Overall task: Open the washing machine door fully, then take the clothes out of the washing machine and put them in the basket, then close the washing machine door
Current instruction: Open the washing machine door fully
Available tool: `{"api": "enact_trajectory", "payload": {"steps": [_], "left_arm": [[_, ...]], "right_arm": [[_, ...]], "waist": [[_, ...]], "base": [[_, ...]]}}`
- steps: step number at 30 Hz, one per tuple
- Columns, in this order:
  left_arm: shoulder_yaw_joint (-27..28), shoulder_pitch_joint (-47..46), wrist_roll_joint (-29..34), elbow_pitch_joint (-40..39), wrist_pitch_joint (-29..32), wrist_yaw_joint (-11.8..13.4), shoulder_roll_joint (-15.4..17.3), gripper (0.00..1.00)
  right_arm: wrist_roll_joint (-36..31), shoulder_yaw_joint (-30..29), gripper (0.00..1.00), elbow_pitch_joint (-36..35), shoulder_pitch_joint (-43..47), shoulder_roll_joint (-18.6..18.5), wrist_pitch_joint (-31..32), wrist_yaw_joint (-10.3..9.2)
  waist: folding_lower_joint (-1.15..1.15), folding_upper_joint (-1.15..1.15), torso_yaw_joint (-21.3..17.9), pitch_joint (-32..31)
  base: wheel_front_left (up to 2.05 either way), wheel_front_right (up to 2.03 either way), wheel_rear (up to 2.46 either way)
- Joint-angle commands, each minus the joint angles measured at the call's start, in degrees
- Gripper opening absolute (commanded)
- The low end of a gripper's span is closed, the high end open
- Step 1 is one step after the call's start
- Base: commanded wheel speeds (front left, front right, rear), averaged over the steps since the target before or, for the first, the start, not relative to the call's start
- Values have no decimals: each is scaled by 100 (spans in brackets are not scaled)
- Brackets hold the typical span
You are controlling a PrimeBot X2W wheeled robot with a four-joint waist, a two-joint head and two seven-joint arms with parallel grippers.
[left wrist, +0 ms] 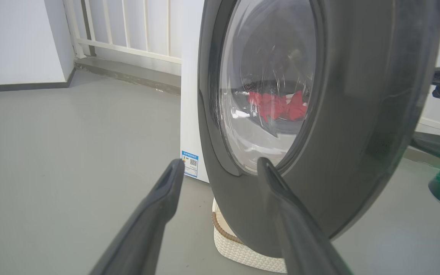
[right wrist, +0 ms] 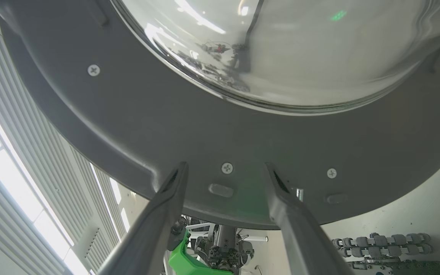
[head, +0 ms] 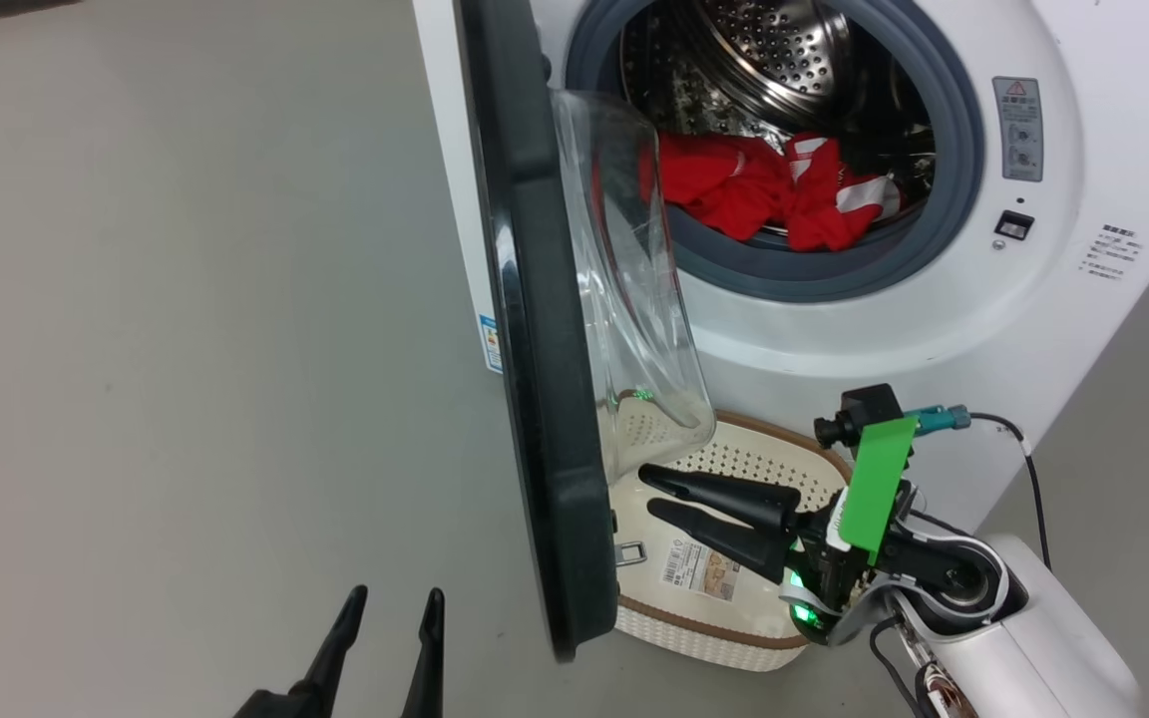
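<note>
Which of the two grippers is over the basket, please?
The right gripper, over the basket on the washing machine door's inner side; the left gripper is over floor outside it.

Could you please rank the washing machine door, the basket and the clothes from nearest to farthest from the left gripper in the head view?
1. washing machine door, just right of the left gripper.
2. basket, on the floor beyond the door.
3. clothes, up in the drum.

Your grey floor (smooth, faintly scuffed) carries the washing machine at one o'clock in the head view, with the basket at five o'clock, just beside it.
</note>
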Motion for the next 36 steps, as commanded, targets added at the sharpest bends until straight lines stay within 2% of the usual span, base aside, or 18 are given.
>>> {"api": "enact_trajectory", "payload": {"steps": [1,12,29,32,36], "left_arm": [[241,-77,47,-106,-70,-65,29,100],[443,-52,95,-74,-70,-125,29,100],[599,67,87,-77,-70,-155,29,100],[611,66,86,-75,-70,-159,29,100],[621,49,80,-66,-70,-162,29,100]], "right_arm": [[-47,-24,100,-140,46,56,-54,3],[-274,-457,100,-75,638,7,-307,3],[-639,-1035,100,-82,1667,-31,-1149,3],[-873,-1098,100,-157,1772,-106,-1451,3],[-1513,-983,100,-402,1879,-285,-2142,3]], "waist": [[0,0,-102,-5],[0,0,-369,-46],[0,0,-598,-121],[0,0,-629,-108],[0,0,-659,-85]], "base": [[0,0,0],[0,0,0],[0,0,0],[0,0,0],[0,0,0]]}}
